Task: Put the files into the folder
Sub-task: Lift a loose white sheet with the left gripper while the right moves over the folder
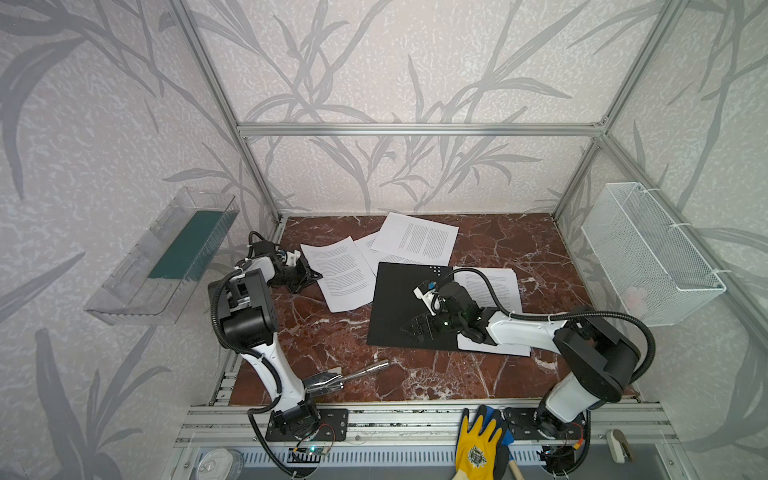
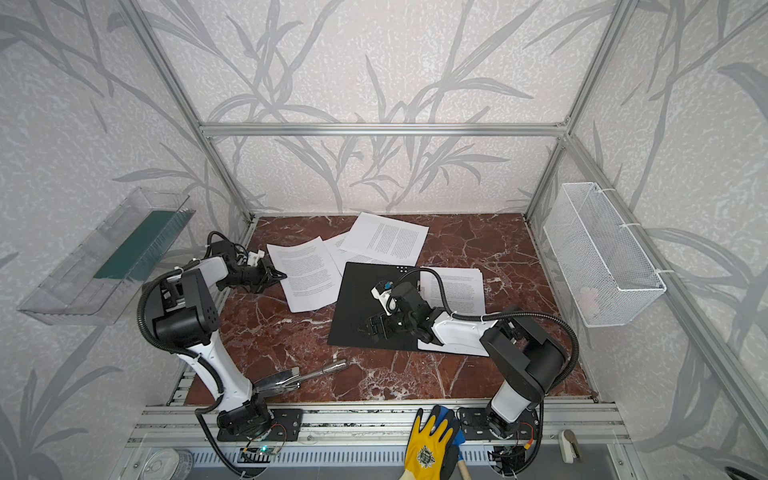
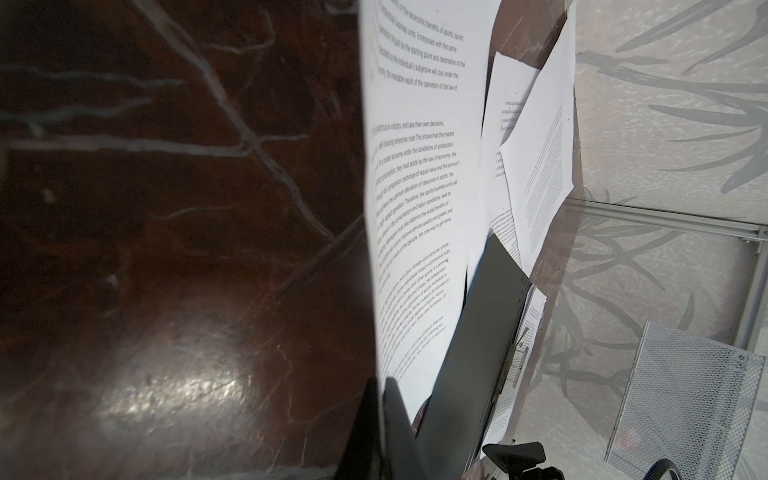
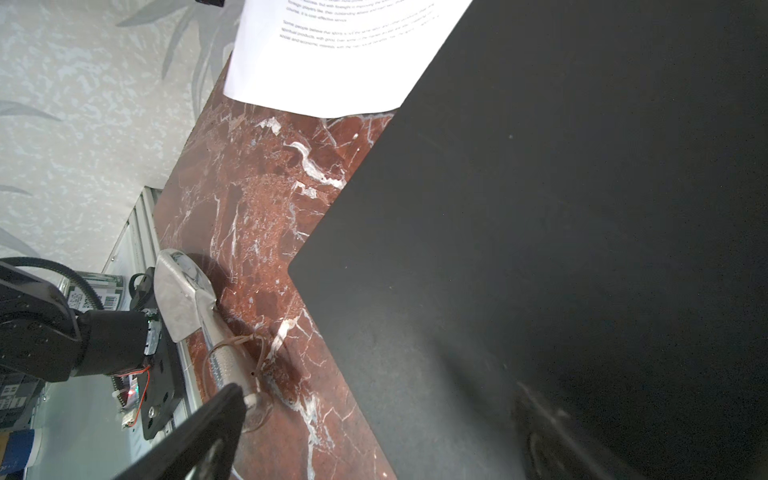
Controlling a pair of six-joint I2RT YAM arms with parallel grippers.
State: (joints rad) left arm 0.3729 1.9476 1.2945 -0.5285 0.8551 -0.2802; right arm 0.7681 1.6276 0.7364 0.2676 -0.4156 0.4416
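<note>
While a pile of sheets [image 1: 505, 286] already lies on the 3 o'clock half of the open folder [image 1: 395, 299], central on the surface [image 1: 332, 340], three sheets [image 1: 415, 239] lie loose toward 11 o'clock, the left jaws pressed together, apparently pinching the nearest sheet [image 1: 345, 274], the right jaws spread above the folder's black flap.

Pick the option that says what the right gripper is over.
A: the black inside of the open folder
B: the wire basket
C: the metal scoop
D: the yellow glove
A: in both top views the right gripper hangs with its jaws apart above the folder, which lies open with its black inside facing up.
</note>
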